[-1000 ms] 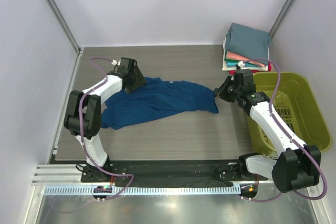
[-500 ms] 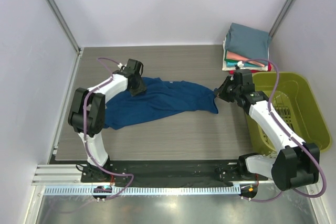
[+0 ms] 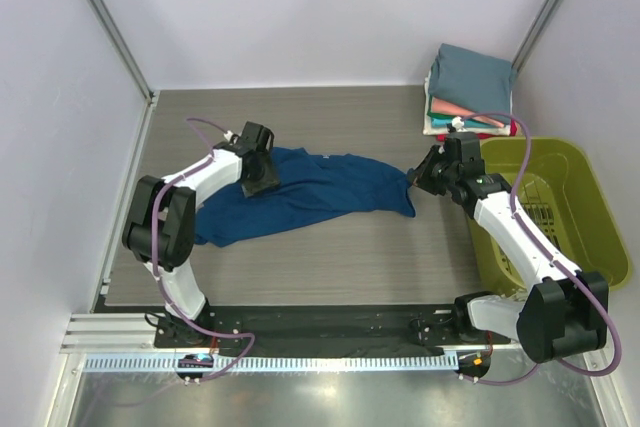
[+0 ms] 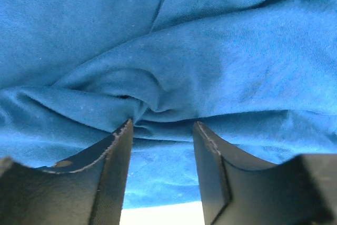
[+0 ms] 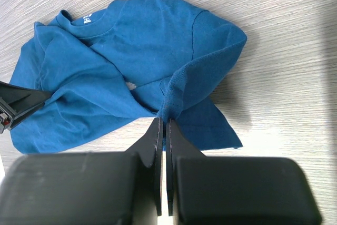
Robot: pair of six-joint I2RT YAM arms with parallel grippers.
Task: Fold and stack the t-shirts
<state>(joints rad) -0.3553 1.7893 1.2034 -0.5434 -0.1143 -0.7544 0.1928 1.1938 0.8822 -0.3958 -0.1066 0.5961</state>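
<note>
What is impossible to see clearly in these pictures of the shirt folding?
Blue t-shirt front: all views, crumpled folds hide it.
Folded stack: top view, the slate-teal top shirt covers the lower ones; only edges show.
Basket inside: top view, the right arm crosses it.
Left gripper: left wrist view, unclear whether its open fingers touch cloth.

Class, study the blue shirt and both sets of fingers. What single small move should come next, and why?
Probably close the left fingers on the cloth between them. They stand open astride a raised fold of the blue t-shirt, while the right fingers are shut on an edge at its other end. The shirt lies crumpled, so spreading it likely needs both holds.
</note>
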